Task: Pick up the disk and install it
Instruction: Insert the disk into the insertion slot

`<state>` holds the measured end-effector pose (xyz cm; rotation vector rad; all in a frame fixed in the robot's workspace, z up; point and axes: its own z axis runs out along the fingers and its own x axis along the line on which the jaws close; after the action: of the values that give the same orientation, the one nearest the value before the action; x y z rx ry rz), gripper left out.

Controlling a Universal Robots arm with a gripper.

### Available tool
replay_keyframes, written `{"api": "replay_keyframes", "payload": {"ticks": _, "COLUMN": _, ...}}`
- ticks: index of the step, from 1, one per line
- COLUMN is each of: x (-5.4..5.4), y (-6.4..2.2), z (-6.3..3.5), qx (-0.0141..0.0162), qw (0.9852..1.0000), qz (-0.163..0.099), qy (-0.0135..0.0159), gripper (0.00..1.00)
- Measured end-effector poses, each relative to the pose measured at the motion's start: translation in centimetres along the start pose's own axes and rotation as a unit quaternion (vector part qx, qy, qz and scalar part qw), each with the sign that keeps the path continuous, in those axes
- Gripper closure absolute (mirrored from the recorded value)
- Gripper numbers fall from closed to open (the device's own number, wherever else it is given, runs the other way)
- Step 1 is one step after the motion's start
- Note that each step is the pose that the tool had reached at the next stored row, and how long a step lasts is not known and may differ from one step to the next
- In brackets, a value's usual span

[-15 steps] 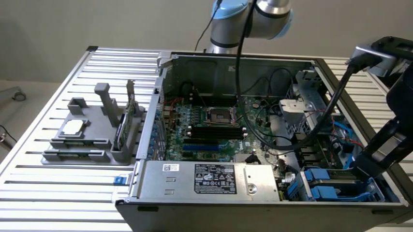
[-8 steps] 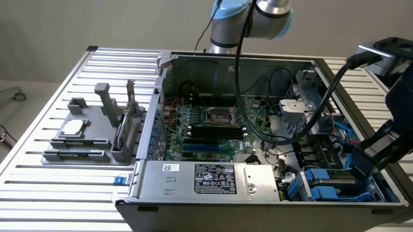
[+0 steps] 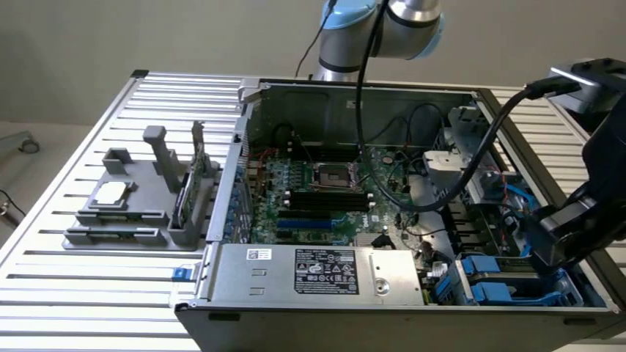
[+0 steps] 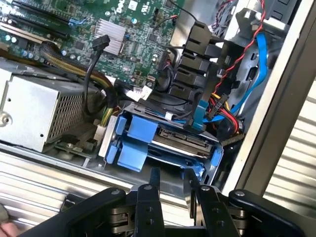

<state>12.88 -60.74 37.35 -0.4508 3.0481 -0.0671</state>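
The disk point(image 4: 180, 140) lies flat in the drive bay at the corner of the open computer case, its silver-grey metal edge showing inside its blue plastic carrier point(image 4: 133, 140). In the exterior view the blue carrier point(image 3: 489, 282) sits at the case's near corner on the exterior view's right. My gripper point(image 4: 173, 175) hovers over the drive bay that holds the disk. Its two black fingers point(image 4: 154, 180) stand a little apart with nothing between them. In the exterior view the gripper point(image 3: 558, 253) hangs right over the bay.
A large grey metal box with a sticker point(image 3: 313, 271) fills the case's front beside the bay. Red, yellow and blue cables point(image 4: 256, 64) run above the disk. The motherboard point(image 3: 313, 191) lies deeper in. A grey fixture point(image 3: 127, 213) holding a small chip point(image 3: 110, 192) stands on the slatted table.
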Motion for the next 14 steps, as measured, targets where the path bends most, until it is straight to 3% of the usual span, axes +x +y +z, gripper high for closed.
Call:
{"api": "replay_keyframes", "payload": {"ticks": 4, "x": 0.0, "y": 0.01, "z": 0.1, "qx": 0.0019, "qw": 0.9994, "qz": 0.036, "qy": 0.0019, "gripper": 0.67}}
{"api": "replay_keyframes", "payload": {"ticks": 7, "x": 0.01, "y": 0.01, "z": 0.18, "qx": 0.0034, "qw": 0.998, "qz": 0.064, "qy": 0.0033, "gripper": 0.67}}
{"api": "replay_keyframes", "payload": {"ticks": 11, "x": 0.02, "y": 0.02, "z": 0.3, "qx": 0.0052, "qw": 0.995, "qz": 0.099, "qy": 0.0051, "gripper": 0.67}}
{"api": "replay_keyframes", "payload": {"ticks": 14, "x": 0.02, "y": 0.02, "z": 0.4, "qx": 0.0067, "qw": 0.9919, "qz": 0.127, "qy": 0.0066, "gripper": 0.67}}
